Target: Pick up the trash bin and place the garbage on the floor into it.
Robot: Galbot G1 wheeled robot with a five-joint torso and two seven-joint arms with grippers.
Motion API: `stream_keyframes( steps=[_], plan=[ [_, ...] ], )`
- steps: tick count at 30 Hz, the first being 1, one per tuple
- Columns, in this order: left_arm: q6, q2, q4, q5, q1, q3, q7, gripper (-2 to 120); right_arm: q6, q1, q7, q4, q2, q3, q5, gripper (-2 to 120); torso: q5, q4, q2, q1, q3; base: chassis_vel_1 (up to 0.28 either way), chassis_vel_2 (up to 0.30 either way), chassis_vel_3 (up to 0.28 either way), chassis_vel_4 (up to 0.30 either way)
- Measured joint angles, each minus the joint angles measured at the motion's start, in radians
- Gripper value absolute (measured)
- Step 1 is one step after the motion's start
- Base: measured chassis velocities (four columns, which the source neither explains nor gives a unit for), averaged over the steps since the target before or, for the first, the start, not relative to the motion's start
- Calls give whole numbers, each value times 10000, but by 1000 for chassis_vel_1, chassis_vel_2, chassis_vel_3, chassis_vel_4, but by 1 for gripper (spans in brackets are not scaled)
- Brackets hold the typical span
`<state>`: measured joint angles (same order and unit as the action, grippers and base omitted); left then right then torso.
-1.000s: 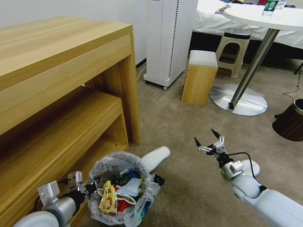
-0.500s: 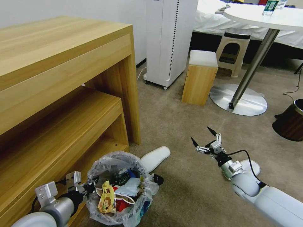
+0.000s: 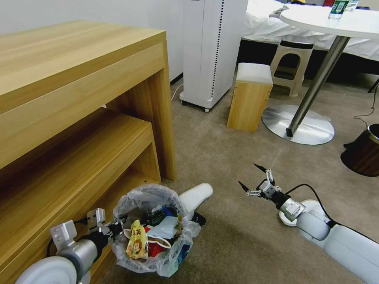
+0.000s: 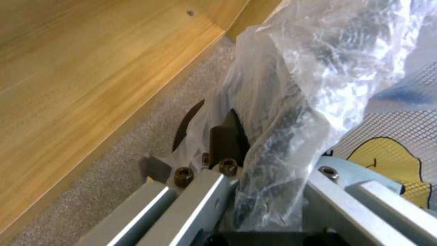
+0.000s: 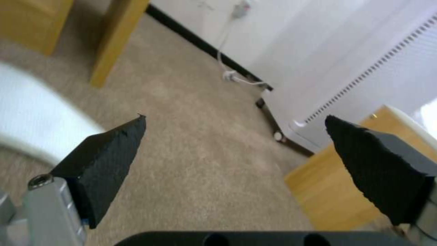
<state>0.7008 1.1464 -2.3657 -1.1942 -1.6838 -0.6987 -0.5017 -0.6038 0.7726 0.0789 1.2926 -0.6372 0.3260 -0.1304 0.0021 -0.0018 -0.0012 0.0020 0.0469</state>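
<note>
The trash bin (image 3: 152, 236), lined with a crinkled clear bag, sits low at the front left beside the wooden shelf. It holds garbage: a yellow snack packet (image 3: 136, 244) and a light-blue face mask (image 3: 166, 227). My left gripper (image 3: 114, 228) is shut on the bin's rim; in the left wrist view a dark finger (image 4: 225, 138) pinches the plastic-covered trash bin (image 4: 291, 85). A white slipper (image 3: 196, 196) lies on the floor just behind the bin. My right gripper (image 3: 248, 174) hovers open over bare floor (image 3: 229, 236), right of that slipper (image 5: 32, 116). A second white slipper (image 3: 314, 204) lies partly hidden under the right arm.
A big wooden shelf unit (image 3: 79, 118) fills the left side. Behind stand a white appliance on wheels (image 3: 211, 51), a small wooden stool (image 3: 249, 96), a round table's metal base (image 3: 304, 126) and a brown bin (image 3: 363, 152) at the right edge.
My right gripper has dipped lower and a little leftward, still open. The left gripper and the bin have shifted slightly to the right.
</note>
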Motion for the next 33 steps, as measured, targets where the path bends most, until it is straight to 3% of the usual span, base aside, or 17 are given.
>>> stream_keyframes(
  steps=[5, 10, 15, 21, 33],
  plan=[
    [-6, -2, 114, 4, 149, 45, -1, 0, -191, -203, -328, -468, -219, -14, 537, 100, -1, 2, 0, 0, 0, 0, 0, 0, 0],
    [-23, -29, 254, -5, 284, 94, -3, 0, -628, -581, -319, -1142, -829, -144, 2114, 100, 1, 3, 0, 0, 0, 0, 0, 0, 0],
    [-25, -21, 299, -3, 311, 113, -14, 0, -451, -610, 87, -1210, -964, 17, 2201, 100, -2, 2, 0, 0, 0, 0, 0, 0, 0],
    [-25, 52, 308, 25, 330, 159, -23, 0, -514, -783, 586, -1810, -1523, 0, 3371, 100, 3, 1, 0, 1, 0, 0, 0, 0, 0],
    [-26, 117, 308, 28, 330, 169, -38, 0, -677, -1097, 782, -2624, -2212, 41, 4304, 100, 0, -1, -1, 0, 0, 0, 0, 0, 0]
  ],
)
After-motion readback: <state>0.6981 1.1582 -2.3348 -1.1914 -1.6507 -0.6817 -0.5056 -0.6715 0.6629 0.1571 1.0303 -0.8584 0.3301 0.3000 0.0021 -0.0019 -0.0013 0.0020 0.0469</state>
